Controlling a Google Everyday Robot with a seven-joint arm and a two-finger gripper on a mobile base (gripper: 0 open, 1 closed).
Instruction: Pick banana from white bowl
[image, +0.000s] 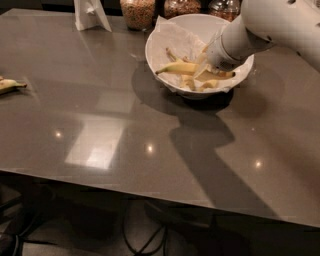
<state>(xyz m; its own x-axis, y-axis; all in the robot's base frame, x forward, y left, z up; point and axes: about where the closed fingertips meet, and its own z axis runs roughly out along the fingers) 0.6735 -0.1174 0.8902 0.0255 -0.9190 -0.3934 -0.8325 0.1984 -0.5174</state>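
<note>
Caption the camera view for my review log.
Gripper inside the white bowl, at the banana, on a gray table.

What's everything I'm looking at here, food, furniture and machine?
glossy grey table: one, grey, fills the view
large round white bowl: one, white, paper-lined, near back edge of table, just right of centre
long slim banana: one, yellow, across the bowl
shorter bananas: at least two, yellow, same bowl
small lone banana: one, yellow, left edge, cut off
glass jars: three, brownish contents, back edge
white folded stand: one, white, back left
robot arm: one, white, reaching from the right
gripper: one, pale, in the bowl by the long slim banana
</note>
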